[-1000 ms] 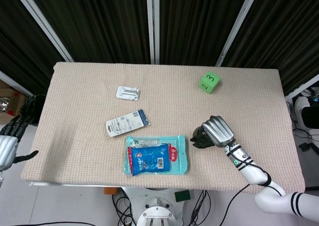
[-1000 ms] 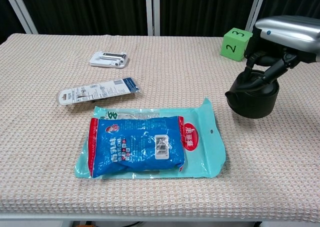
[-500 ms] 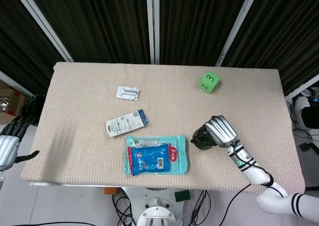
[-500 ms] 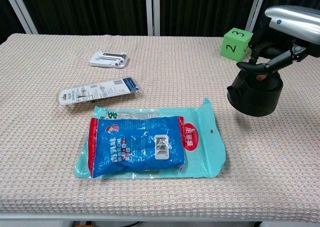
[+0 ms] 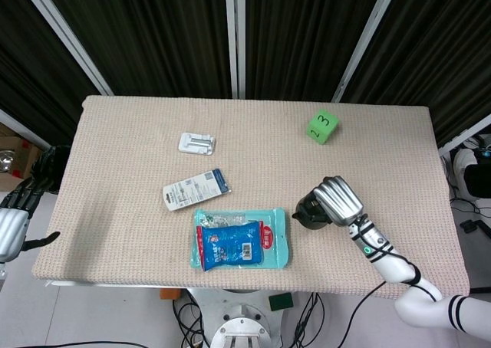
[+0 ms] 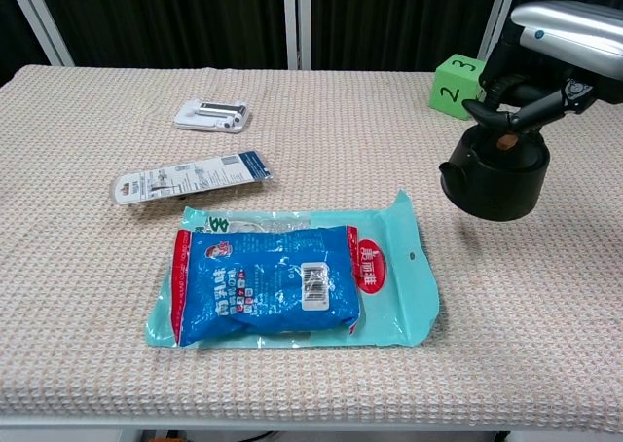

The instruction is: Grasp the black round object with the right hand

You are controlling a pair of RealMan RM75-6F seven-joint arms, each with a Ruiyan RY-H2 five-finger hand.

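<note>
The black round object [image 5: 306,213] [image 6: 492,179] is held above the table's right side, just right of the snack packet. My right hand [image 5: 337,201] [image 6: 551,45] is over it from the right. The fingers curl down onto its top rim and grip it. In the chest view the object looks slightly tilted, and its base is clearly off the cloth. My left hand [image 5: 14,216] hangs off the table's left edge with its fingers apart and nothing in it; only the head view shows it.
A blue snack packet [image 5: 239,239] [image 6: 282,281] lies in the front middle. A barcoded card [image 5: 196,189] [image 6: 190,177] and a small white part [image 5: 197,143] [image 6: 212,114] lie to the left. A green cube [image 5: 322,126] [image 6: 458,87] sits behind the black object.
The right hand's fingers closed further on the black object's rim. The object has shifted slightly up and left.
</note>
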